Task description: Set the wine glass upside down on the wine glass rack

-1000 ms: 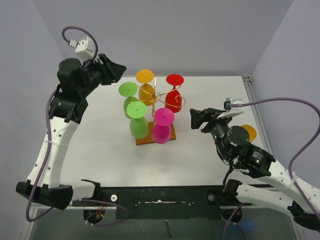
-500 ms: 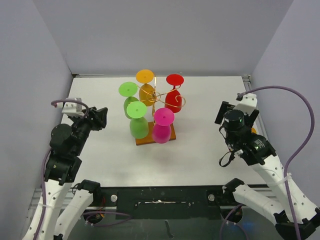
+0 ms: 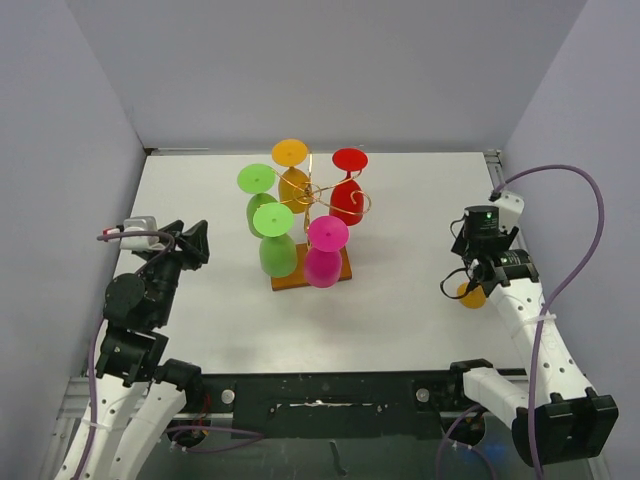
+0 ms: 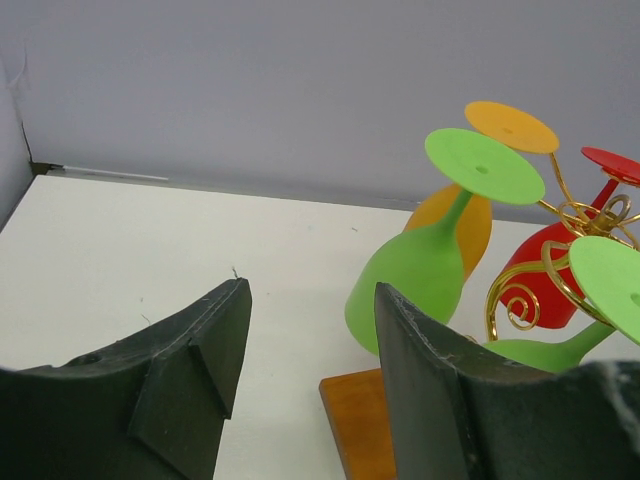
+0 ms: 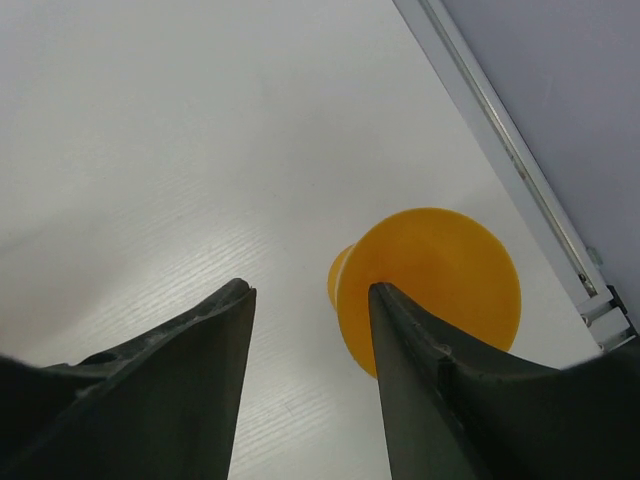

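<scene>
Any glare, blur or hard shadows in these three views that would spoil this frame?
Top external: soft, even light and sharp throughout; the wine glass rack casts only a faint shadow. Left wrist: the green glass is crisp, while the near fingers are dark with little detail. Right wrist: a broad bright sheen on the table, but the orange wine glass reads clearly.

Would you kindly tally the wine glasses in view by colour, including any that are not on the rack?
Green wine glasses: 2
Orange wine glasses: 2
Red wine glass: 1
Pink wine glass: 1
Total: 6
</scene>
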Motion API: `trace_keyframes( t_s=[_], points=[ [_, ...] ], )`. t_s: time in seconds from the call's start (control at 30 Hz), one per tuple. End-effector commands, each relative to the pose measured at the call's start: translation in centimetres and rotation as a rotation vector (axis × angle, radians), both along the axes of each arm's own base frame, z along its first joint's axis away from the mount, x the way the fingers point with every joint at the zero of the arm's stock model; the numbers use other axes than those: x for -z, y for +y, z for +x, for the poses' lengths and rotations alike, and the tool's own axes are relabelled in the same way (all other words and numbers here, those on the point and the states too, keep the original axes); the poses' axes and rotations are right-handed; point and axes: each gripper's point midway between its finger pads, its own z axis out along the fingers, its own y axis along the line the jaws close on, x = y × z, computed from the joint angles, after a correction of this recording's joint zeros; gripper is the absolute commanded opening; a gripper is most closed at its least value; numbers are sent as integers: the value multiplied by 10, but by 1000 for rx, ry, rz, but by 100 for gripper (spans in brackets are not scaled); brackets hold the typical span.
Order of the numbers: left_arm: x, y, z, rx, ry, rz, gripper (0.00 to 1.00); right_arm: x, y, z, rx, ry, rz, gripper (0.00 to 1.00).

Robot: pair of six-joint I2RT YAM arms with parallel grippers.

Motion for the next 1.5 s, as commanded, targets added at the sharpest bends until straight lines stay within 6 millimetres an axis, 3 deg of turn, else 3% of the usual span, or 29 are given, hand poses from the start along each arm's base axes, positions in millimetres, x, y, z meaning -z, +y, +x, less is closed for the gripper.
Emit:
trace_keyframes(
  t_s=[0.0, 0.4, 0.73, 0.87, 1.0, 1.17, 1.33, 1.47],
  points=[
    [-26, 5, -6, -24, -101, -40, 50, 5, -12, 4, 113, -35, 14, 46],
    [-27, 7, -9, -43, -115, -49, 51, 33, -7, 2, 122, -28, 57, 35],
    [-25, 5, -6, -37, -108, -64, 55, 37, -10, -1, 121, -45, 43, 6],
    [-19, 5, -4, -40, -92, -63, 58, 31, -10, -1, 117, -66, 46, 0],
    [-15, 4, -2, -35, -75, -60, 58, 21, -8, -3, 103, -102, 56, 0],
    [-22, -2, -1, 6, -96, -77, 59, -7, -6, -3, 83, -182, 76, 0],
    [-44, -9, -1, 46, -111, -71, 59, -37, 0, -7, 45, -285, 111, 0],
    [-75, -14, -11, 90, -173, -93, 59, -62, 8, -9, -2, -377, 147, 0]
  ],
)
